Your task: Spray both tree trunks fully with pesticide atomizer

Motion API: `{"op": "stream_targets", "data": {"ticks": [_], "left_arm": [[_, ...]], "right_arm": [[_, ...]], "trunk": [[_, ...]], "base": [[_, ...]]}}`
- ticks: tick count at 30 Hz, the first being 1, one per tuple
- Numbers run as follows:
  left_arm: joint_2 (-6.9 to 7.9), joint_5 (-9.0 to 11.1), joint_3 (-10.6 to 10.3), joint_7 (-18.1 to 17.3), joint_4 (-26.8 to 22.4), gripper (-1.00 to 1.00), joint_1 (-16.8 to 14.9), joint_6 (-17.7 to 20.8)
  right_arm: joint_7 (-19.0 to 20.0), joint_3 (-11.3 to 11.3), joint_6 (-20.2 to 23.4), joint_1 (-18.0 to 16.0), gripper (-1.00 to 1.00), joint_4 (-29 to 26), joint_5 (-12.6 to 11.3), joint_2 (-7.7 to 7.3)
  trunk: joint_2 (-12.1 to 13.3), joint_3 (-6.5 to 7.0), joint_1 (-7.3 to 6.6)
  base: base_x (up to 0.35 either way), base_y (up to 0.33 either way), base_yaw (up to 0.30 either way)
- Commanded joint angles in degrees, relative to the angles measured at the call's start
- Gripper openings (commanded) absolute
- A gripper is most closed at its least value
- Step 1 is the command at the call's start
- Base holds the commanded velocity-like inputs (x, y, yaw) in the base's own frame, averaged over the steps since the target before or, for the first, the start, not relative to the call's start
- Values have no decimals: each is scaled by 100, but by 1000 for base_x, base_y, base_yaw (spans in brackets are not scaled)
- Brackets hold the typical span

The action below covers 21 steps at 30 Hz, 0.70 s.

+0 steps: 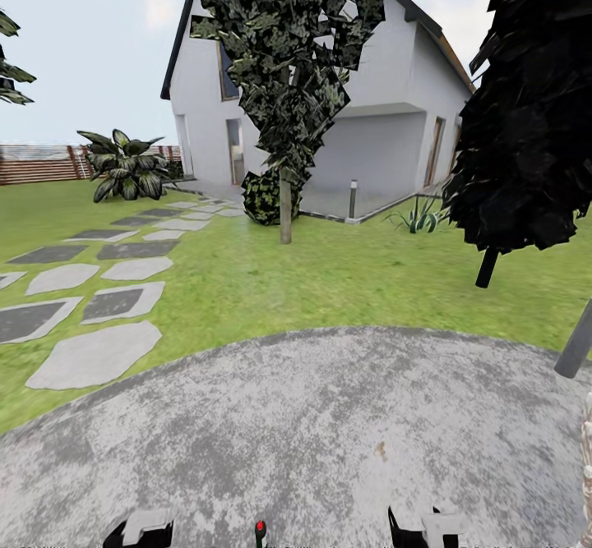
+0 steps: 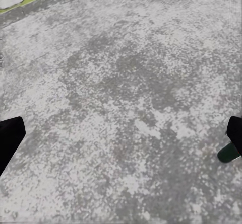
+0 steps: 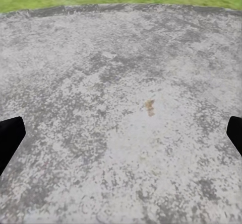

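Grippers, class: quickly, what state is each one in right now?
Left gripper: open, holding nothing.
Right gripper: open, holding nothing.

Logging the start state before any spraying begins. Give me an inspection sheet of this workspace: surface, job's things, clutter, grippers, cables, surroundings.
Surface: mottled grey paved patch under the robot, bordered by grass lawn.
Job's things: pesticide atomizer on the paving between the grippers, red spot on top; one tree trunk ahead, a second tree at the right; no white specks seen on either.
Clutter: small brownish fleck on the paving.
Grippers: left gripper and right gripper both open, holding nothing.
Cables: nothing seen.
Surroundings: white house, stepping stones, wooden fence, broad-leaved plant.
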Motion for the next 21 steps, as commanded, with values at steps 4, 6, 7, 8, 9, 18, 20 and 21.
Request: {"op": "stream_targets", "data": {"ticks": [4,6,7,8,9,18,20,21], "left_arm": [[3,-1,0,21,3,100,0,4],[2,-1,-1,22,5,100,0,4],[2,-1,-1,22,5,100,0,4],[2,-1,0,23,8,100,0,4],[2,-1,0,23,9,100,0,4],[2,8,0,23,89,100,-8,-4],[2,8,0,23,96,100,-9,-4],[2,8,0,23,96,100,-9,-4]], "right_arm": [[-15,0,0,1,100,1,0,0],[-16,0,0,2,100,1,0,0],[-17,0,0,3,100,1,0,0],[-17,0,0,1,100,4,0,0],[-17,0,0,0,100,5,0,0],[-17,-5,0,3,100,141,-3,-1],[-17,-2,0,3,100,165,-1,-4],[-17,-4,0,4,100,180,-1,-2]], "trunk": [[-162,-104,89],[-242,-158,133],[-282,-185,155],[-323,-212,176],[-363,-239,198],[-724,-468,396],[-804,-506,440],[-844,-525,462]], "base": [[0,0,0],[0,0,0],[0,0,0],[0,0,0],[0,0,0],[0,0,0],[0,0,0],[0,0,0]]}}
